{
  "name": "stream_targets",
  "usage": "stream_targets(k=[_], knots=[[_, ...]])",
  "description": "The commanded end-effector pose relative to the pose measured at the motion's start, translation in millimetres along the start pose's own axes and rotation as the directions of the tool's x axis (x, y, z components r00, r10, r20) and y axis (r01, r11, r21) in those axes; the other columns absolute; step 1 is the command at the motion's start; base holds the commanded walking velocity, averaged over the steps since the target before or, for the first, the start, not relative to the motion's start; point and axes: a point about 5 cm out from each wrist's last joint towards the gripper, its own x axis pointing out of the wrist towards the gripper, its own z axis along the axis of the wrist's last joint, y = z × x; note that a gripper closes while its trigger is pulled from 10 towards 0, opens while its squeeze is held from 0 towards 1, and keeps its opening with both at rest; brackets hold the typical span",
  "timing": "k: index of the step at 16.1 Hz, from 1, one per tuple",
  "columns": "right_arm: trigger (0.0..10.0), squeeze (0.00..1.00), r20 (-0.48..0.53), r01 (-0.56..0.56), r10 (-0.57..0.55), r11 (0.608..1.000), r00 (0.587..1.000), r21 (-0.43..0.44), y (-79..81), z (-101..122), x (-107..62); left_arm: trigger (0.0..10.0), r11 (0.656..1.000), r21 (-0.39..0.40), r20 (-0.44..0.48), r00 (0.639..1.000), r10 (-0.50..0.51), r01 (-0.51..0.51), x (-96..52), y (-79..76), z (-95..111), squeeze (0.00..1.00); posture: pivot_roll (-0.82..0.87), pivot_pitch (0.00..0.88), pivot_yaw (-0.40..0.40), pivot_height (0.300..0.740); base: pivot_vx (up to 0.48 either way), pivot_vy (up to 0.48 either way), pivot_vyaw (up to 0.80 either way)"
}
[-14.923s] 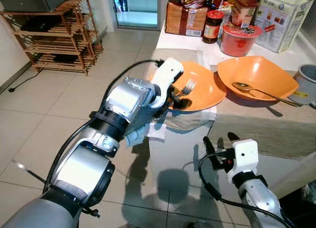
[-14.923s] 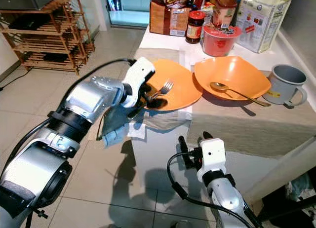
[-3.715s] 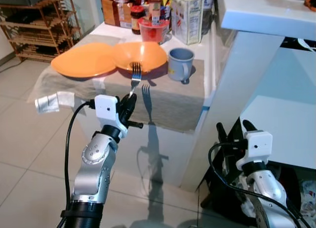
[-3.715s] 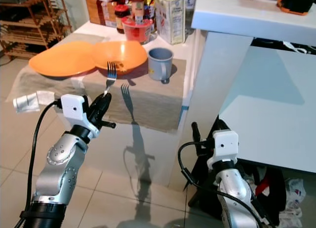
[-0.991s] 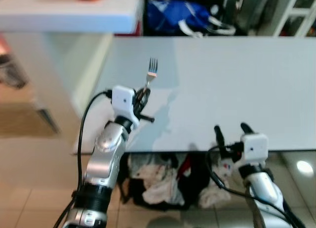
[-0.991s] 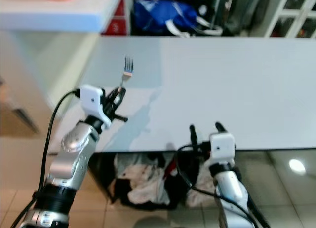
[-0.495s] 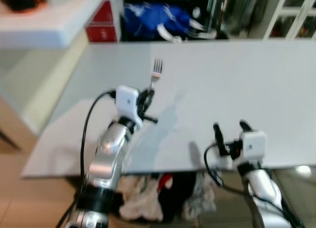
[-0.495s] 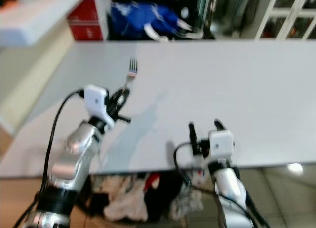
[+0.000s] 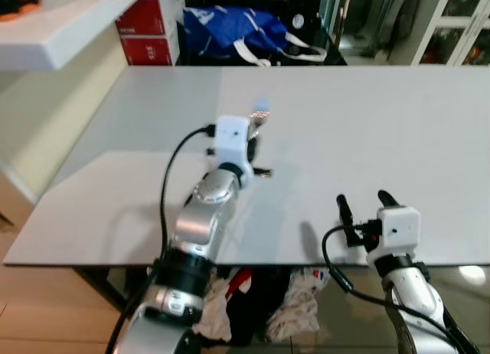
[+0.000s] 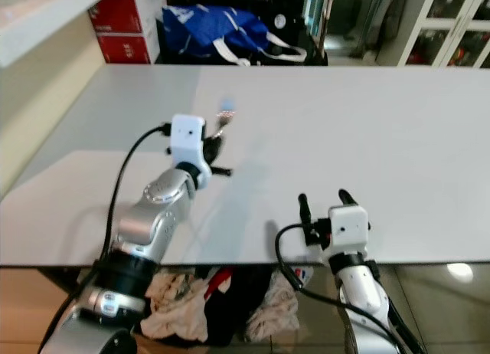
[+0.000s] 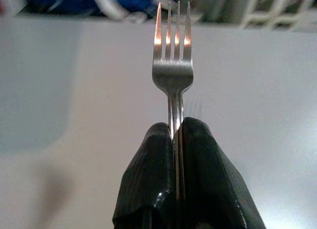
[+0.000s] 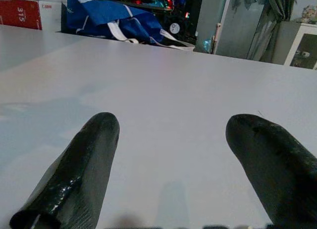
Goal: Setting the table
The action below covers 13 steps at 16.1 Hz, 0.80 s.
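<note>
**Robot holds a fork over a white table**

A humanoid robot looks down at a wide white table [image 9: 398, 132] whose near edge runs across the lower part of the head views. Its silver left arm reaches forward over the tabletop, left of centre. The left gripper [image 11: 176, 135] has its two black fingers pressed together on the handle of a metal fork [image 11: 172, 70]. The fork points away from the wrist, tines outermost, out over the table surface. In the left wrist view the handle runs straight down into the seam between the two fingers, and the four tines catch warm light. In the head views the fork head looks blurred, just beyond the white wrist housing. The fork does not touch the table.

The right gripper [image 9: 360, 203] sits low at the table's near edge, right of centre. Its two black fingers stand well apart with nothing between them. The right wrist view looks between these fingers along the tabletop.

Beyond the far edge of the table lies a blue bag [image 9: 230, 32] with white straps. Red boxes [image 9: 149, 36] stand beside it to the left. A white counter [image 9: 69, 32] juts in at the upper left corner.
</note>
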Motion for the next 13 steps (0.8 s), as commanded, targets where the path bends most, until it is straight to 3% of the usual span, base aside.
stream_targets(k=[1, 7, 13], knots=[[10.0, 0.00, 0.006, -0.006, 0.006, 1.000, 1.000, -0.008, -0.1, 3.4, 0.9, 0.0, 0.998, 0.000, -0.049, 0.997, 0.062, -0.062, 4.2, 3.3, -1.5, 0.00, -0.18, 0.000, 0.024, 0.727, 0.000, 0.000, 0.00], [10.0, 0.00, -0.003, -0.008, 0.007, 1.000, 1.000, -0.013, -0.5, 2.6, -4.3, 0.0, 0.982, 0.029, -0.170, 0.967, 0.191, -0.189, 13.5, 16.6, -18.9, 0.00, -0.18, 0.001, 0.022, 0.727, 0.000, 0.000, 0.00], [10.0, 0.00, -0.016, 0.000, 0.000, 1.000, 1.000, -0.017, -2.4, 2.3, -9.3, 0.0, 0.980, 0.020, -0.223, 0.955, 0.198, -0.199, 21.5, 17.8, -30.6, 0.00, -0.21, 0.008, 0.029, 0.727, 0.000, 0.000, 0.00]])
